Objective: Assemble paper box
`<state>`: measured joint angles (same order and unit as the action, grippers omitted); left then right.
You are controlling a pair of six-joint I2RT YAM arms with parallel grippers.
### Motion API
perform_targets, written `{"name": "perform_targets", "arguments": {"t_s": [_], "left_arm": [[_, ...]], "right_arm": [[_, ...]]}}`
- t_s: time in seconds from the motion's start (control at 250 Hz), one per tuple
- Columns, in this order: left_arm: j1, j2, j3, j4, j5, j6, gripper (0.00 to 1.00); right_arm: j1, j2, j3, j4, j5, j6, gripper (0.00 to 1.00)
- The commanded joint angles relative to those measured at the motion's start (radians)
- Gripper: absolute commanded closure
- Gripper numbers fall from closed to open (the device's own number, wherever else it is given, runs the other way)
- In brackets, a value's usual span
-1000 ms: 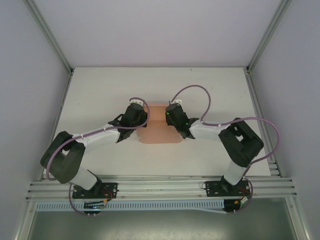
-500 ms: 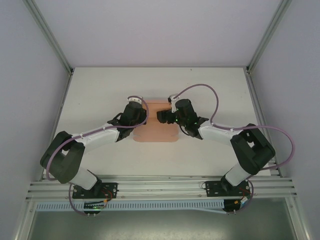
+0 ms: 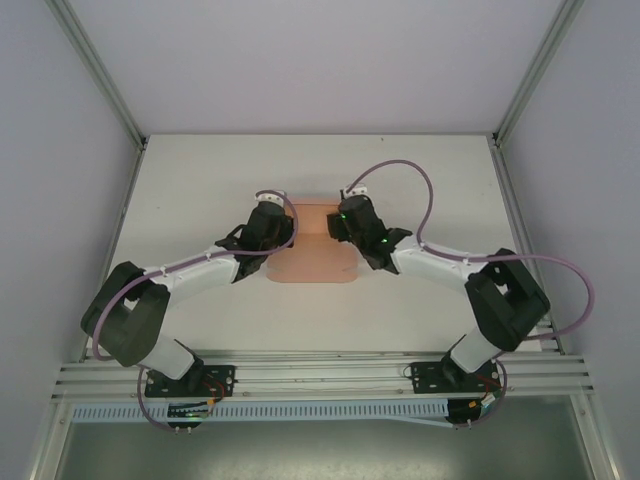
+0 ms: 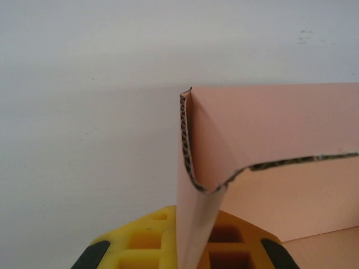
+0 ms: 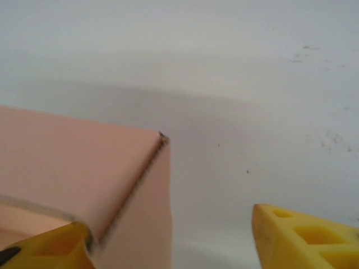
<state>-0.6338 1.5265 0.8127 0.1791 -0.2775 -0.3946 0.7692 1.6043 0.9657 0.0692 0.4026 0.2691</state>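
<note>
Paper box: the salmon-pink paper box (image 3: 312,258) is seen from above lying mid-desk, between the two hands and just ahead of both arms.
Desk: the white desk (image 3: 200,180) is bare around the box on all sides.
Left hand: the left hand (image 4: 185,249) is closed on a side flap of the box. The thin card is pinched upright between its yellow fingers (image 4: 140,244).
Held flap: in the left wrist view the flap is bent up from the base and meets a raised wall at a corner. The corrugated cut edge is shown along the fold.
Left hand, place: in the top view it is set at the box's far left corner.
Right hand: the right hand (image 5: 168,238) is held wide, with bare desk visible between its two fingers, and nothing is clamped.
Right hand, place: in the top view it is set at the box's far right corner. In its wrist view one finger is seen at the box's raised wall, while the other is held well clear over the desk.
Contact on the right: whether that finger touches the card cannot be told, as the edge there is blurred.
</note>
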Motion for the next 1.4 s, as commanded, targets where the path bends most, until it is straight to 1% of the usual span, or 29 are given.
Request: {"name": "perform_targets", "arguments": {"t_s": [0.0,0.036,0.1,0.22,0.292,0.428,0.568,0.64,0.691,0.735,0.859,0.943,0.983,1.039,1.103,1.215,1.295,1.347,1.395], "left_arm": [[0.000,0.016,0.036,0.009,-0.015,-0.024,1.00],[0.000,0.015,0.036,0.006,-0.021,-0.024,1.00],[0.000,0.013,0.033,0.006,-0.032,-0.024,1.00],[0.000,0.026,0.042,-0.001,-0.045,-0.028,1.00],[0.000,0.039,0.051,-0.010,-0.040,-0.034,1.00],[0.000,0.046,0.062,-0.013,-0.037,-0.040,1.00],[-0.001,0.040,0.058,-0.012,-0.043,-0.047,1.00],[0.000,0.040,0.061,-0.016,-0.047,-0.048,1.00],[0.000,0.046,0.065,-0.020,-0.058,-0.049,1.00],[0.000,0.056,0.074,-0.033,-0.069,-0.047,1.00],[0.001,0.115,0.142,-0.131,-0.115,-0.055,1.00],[0.000,0.177,0.235,-0.290,-0.204,-0.069,1.00],[0.000,0.231,0.287,-0.367,-0.244,-0.074,1.00],[0.000,0.272,0.324,-0.428,-0.278,-0.070,1.00],[0.000,0.295,0.326,-0.440,-0.282,-0.042,1.00],[0.000,0.317,0.328,-0.489,-0.331,-0.008,1.00],[0.002,0.323,0.318,-0.500,-0.350,0.040,1.00],[0.001,0.325,0.316,-0.501,-0.342,0.062,0.95],[0.002,0.316,0.305,-0.477,-0.299,0.070,0.92]], "right_arm": [[0.024,0.075,0.078,-0.074,0.203,0.067,0.54],[0.026,0.092,0.097,-0.104,0.220,0.082,0.60],[0.032,0.104,0.116,-0.134,0.225,0.091,0.62],[0.045,0.106,0.117,-0.138,0.229,0.094,0.61],[0.044,0.105,0.119,-0.142,0.230,0.096,0.58],[0.044,0.096,0.115,-0.145,0.213,0.095,0.58],[0.043,0.091,0.108,-0.128,0.173,0.099,0.74],[0.043,0.101,0.113,-0.120,0.145,0.101,0.84],[0.044,0.109,0.117,-0.116,0.129,0.105,0.95],[0.043,0.113,0.121,-0.113,0.124,0.110,1.00],[0.044,0.115,0.130,-0.110,0.122,0.126,1.00],[0.045,0.113,0.137,-0.123,0.137,0.129,1.00],[0.045,0.112,0.138,-0.130,0.144,0.130,1.00],[0.045,0.109,0.139,-0.140,0.158,0.130,1.00],[0.047,0.103,0.139,-0.141,0.165,0.120,1.00],[0.047,0.095,0.140,-0.152,0.192,0.099,1.00],[0.046,0.098,0.141,-0.155,0.194,0.083,1.00],[0.045,0.099,0.142,-0.154,0.191,0.071,1.00],[0.046,0.098,0.141,-0.147,0.180,0.068,1.00]]}}
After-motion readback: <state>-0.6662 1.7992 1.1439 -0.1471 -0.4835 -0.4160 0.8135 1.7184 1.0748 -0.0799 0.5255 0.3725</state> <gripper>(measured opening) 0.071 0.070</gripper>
